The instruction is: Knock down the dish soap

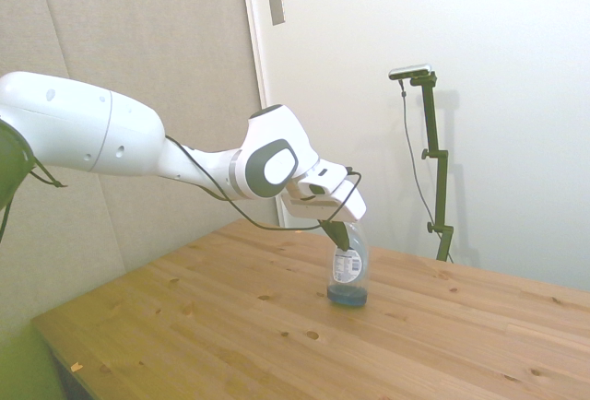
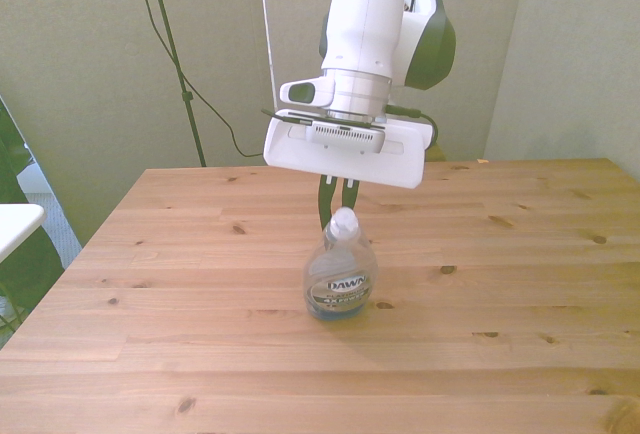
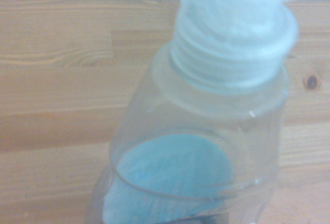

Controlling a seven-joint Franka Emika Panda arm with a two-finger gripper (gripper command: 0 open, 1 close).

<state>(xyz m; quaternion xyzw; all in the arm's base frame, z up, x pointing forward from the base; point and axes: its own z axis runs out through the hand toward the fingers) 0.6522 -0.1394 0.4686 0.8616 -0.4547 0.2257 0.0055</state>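
I'm looking at a wooden table [image 2: 520, 284] of knotty pine planks; a grey padded wall panel [image 1: 138, 59] stands behind it in the side view; a small grey wall plate [image 1: 277, 7] sits high beside the panel; a white ledge [image 2: 15, 222] pokes in at the front view's left.
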